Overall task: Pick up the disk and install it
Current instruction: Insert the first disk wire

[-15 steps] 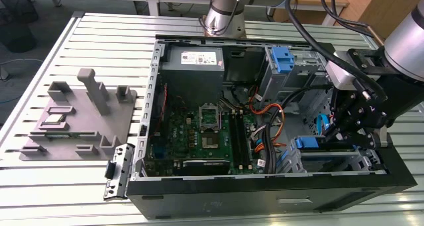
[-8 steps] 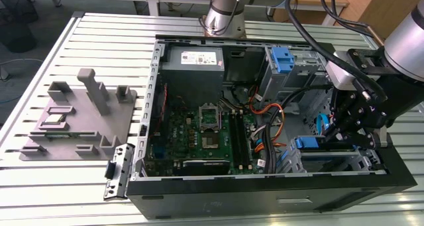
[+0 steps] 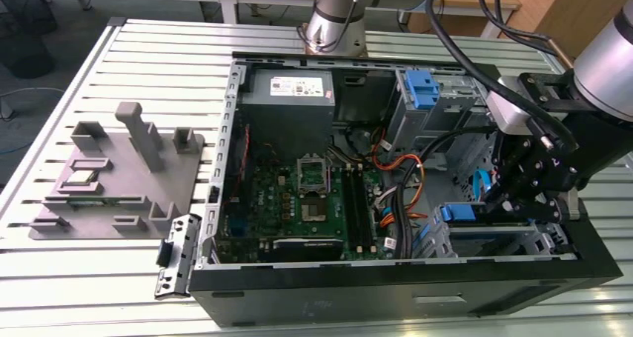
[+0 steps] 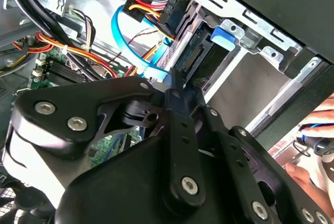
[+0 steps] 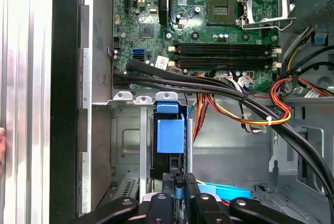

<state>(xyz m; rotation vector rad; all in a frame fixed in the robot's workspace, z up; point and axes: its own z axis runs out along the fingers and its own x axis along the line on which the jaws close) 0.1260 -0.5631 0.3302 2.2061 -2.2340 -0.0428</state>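
Looking across the slatted metal surface [image 3: 118, 278], we see the open black computer case [image 3: 396, 292] at centre frame. Our black gripper [image 3: 529, 189] hangs over its lower-right drive cage [image 3: 514, 241], where the black disk in its blue carrier [image 5: 170, 135] sits mostly inserted. We cannot tell the fingers' state.

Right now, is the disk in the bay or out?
In: the disk, blue carrier showing, sits inside the bay, with the gripper at its end.
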